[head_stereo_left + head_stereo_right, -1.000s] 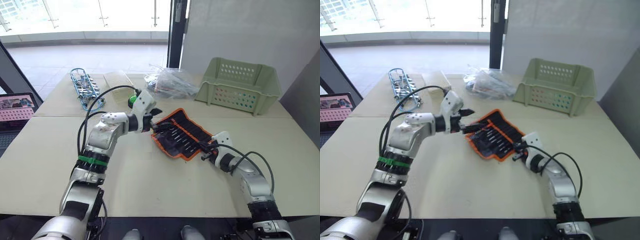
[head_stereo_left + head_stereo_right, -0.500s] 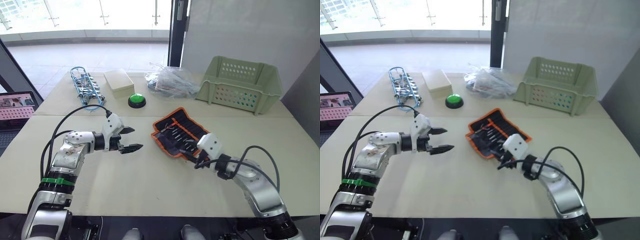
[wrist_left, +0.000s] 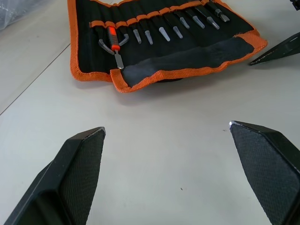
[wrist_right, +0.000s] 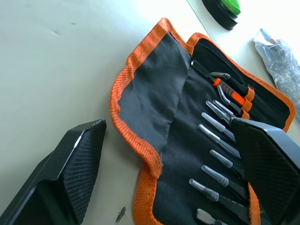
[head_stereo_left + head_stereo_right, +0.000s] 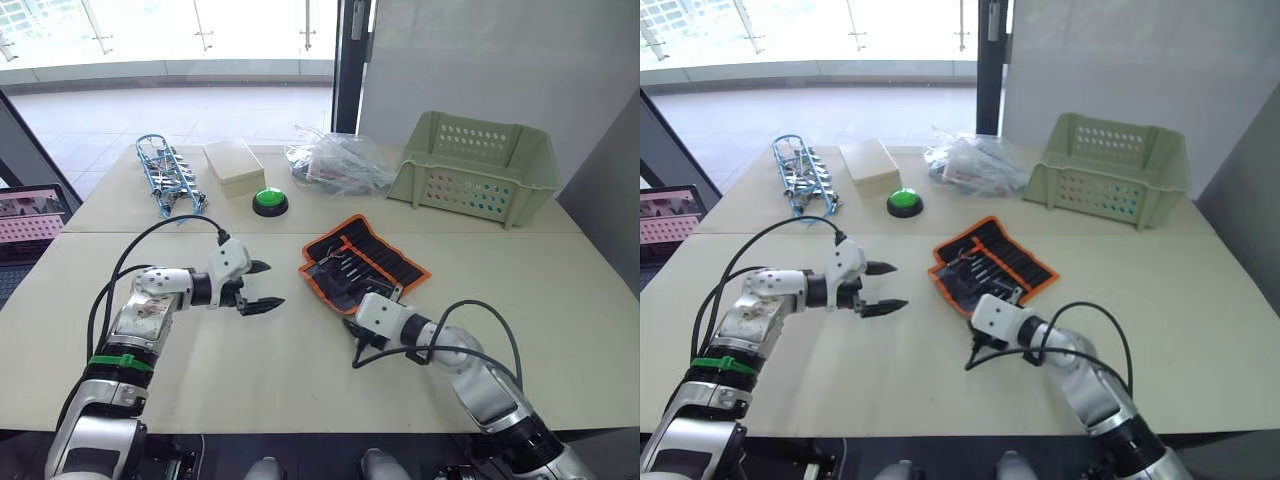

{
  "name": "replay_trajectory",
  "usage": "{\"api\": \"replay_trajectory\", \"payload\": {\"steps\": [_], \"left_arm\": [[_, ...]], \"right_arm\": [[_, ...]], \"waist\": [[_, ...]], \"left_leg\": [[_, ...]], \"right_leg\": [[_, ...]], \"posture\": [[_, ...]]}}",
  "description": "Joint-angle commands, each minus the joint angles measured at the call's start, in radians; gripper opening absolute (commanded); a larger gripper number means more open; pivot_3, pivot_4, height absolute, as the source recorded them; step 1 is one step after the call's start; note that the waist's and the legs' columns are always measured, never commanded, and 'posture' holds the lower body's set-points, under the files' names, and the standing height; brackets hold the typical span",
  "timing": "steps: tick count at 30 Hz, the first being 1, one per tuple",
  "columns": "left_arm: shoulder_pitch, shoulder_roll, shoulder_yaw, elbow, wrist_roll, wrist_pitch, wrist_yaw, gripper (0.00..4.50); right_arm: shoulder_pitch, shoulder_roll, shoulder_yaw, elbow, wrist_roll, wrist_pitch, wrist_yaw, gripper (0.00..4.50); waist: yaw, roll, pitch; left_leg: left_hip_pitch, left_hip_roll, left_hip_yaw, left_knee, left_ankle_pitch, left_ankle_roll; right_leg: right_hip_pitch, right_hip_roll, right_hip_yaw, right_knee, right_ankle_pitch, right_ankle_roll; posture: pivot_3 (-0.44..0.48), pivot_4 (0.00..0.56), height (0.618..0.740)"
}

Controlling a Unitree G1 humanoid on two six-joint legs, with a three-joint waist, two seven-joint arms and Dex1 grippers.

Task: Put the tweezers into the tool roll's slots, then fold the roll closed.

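The tool roll (image 5: 366, 264), black with orange edging, lies unrolled at the table's middle, its near flap (image 3: 187, 58) folded up over the lower part. Several thin tweezers (image 4: 216, 127) sit side by side in the slots (image 3: 161, 18), metal tips showing; one has an orange band (image 3: 114, 33). My left gripper (image 5: 266, 287) hovers open over bare table to the left of the roll, apart from it. My right gripper (image 4: 166, 123) is open at the roll's near edge, pointing across it, with nothing between its fingers.
At the back stand a green perforated basket (image 5: 475, 170), a clear plastic bag (image 5: 335, 165), a green button (image 5: 270, 202), a beige box (image 5: 232, 165) and a blue wire bundle (image 5: 168, 180). A screen (image 5: 30, 215) sits off the table's left edge.
The left gripper pulled back leftwards from the roll's left edge. The right gripper went from shut at the roll's right front corner to open, and moved left along the near edge.
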Motion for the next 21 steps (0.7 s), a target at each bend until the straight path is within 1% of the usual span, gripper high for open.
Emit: {"api": "replay_trajectory", "payload": {"steps": [1,5,7,9,10,12,16,21], "left_arm": [[-0.044,-0.002,-0.024,0.040,0.040,-0.061,0.004,4.50],[-0.116,-0.042,-0.092,0.160,0.122,-0.170,0.015,4.50],[-0.159,-0.066,-0.121,0.229,0.163,-0.211,0.030,4.50],[-0.212,-0.098,-0.143,0.306,0.197,-0.261,0.043,4.50],[-0.239,-0.116,-0.149,0.344,0.206,-0.288,0.049,4.50],[-0.291,-0.151,-0.153,0.419,0.222,-0.344,0.059,4.50],[-0.380,-0.205,-0.162,0.555,0.259,-0.433,0.084,4.50],[-0.451,-0.247,-0.186,0.665,0.304,-0.523,0.077,4.50]], "right_arm": [[-0.020,0.018,-0.002,0.017,-0.021,-0.028,-0.008,3.62],[-0.021,0.027,-0.007,0.023,-0.020,-0.041,0.004,2.32],[-0.018,0.026,-0.010,0.018,-0.018,-0.047,0.012,1.54],[-0.005,0.021,-0.014,0.007,-0.014,-0.054,0.018,0.93],[0.002,0.018,-0.016,0.001,-0.013,-0.057,0.021,0.53],[0.013,0.015,-0.020,-0.008,-0.014,-0.059,0.025,0.05],[0.043,0.013,-0.025,-0.038,-0.009,-0.043,0.045,0.05],[0.071,0.015,-0.036,-0.065,-0.014,-0.027,0.052,0.05]], "waist": [[0.000,0.000,0.000],[0.005,0.000,0.000],[0.006,0.000,0.000],[0.006,0.000,0.000],[0.006,0.000,0.000],[0.004,0.000,0.000],[0.001,0.000,0.000],[-0.001,-0.001,0.000]], "left_leg": [[0.000,0.000,0.000,0.000,0.000,0.000],[0.000,-0.001,0.000,0.000,0.000,0.000],[-0.001,-0.001,0.000,0.000,0.000,0.000],[-0.001,-0.001,0.000,0.000,0.000,0.000],[-0.001,-0.001,0.000,0.000,0.000,0.000],[-0.001,-0.001,0.000,0.000,0.000,0.000],[-0.002,-0.001,0.000,0.000,0.000,0.000],[-0.001,-0.001,0.000,0.000,0.000,0.001]], "right_leg": [[0.000,0.000,0.000,0.000,0.000,0.000],[0.000,-0.001,0.000,0.000,0.000,0.000],[0.000,-0.001,0.000,0.000,0.000,0.000],[0.000,-0.001,0.000,0.000,0.000,0.000],[0.000,-0.001,0.000,0.000,0.000,0.000],[0.000,-0.001,0.000,-0.001,0.000,0.000],[0.000,-0.001,0.000,-0.001,0.000,0.000],[0.000,-0.001,0.000,-0.001,0.000,0.000]], "posture": [[0.000,0.150,0.740],[0.000,0.150,0.740],[0.000,0.150,0.740],[0.000,0.150,0.740],[0.000,0.150,0.740],[0.000,0.150,0.740],[0.000,0.150,0.740],[0.000,0.150,0.740]]}}
